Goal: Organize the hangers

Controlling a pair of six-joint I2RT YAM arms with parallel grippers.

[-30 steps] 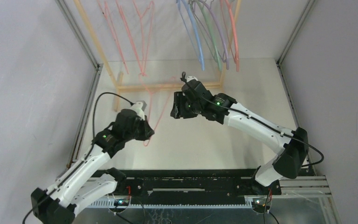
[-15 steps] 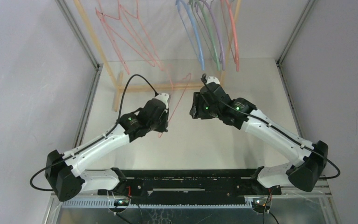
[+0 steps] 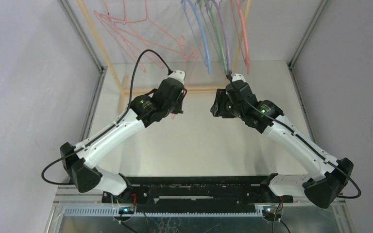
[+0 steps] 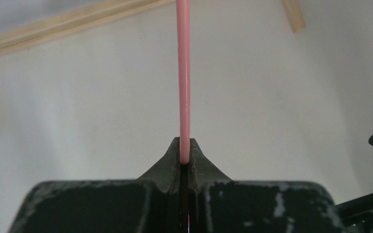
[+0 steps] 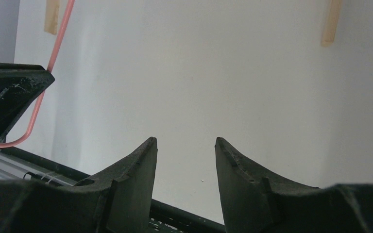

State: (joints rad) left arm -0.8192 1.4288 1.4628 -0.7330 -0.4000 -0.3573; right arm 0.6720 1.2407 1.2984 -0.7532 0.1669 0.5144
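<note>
The salmon-pink hanger you are moving is off the rack, pinched in the left gripper, whose jaws are clenched on 1 straight run of its wire. From the jaws that wire runs straight ahead, its long axis pointing toward the rack's low wooden crossbar near the far edge of the table. Its hook is not clear in any view, so I cannot tell you which way it faces.

The rest hang on the rack in 2 groups: the pink hangers toward the left post, and the blue, green and lavender hangers, with 1 pink among them, toward the right post. In the overhead view your left gripper sits under the gap between them.

The right gripper is released and holds nothing. It hangs just to the right of the left gripper; from its camera the held wire and 1 rounded bend lie off to the left.

The left arm is the nearer. I judge the lift to the rail depends on you locating that hook first.
</note>
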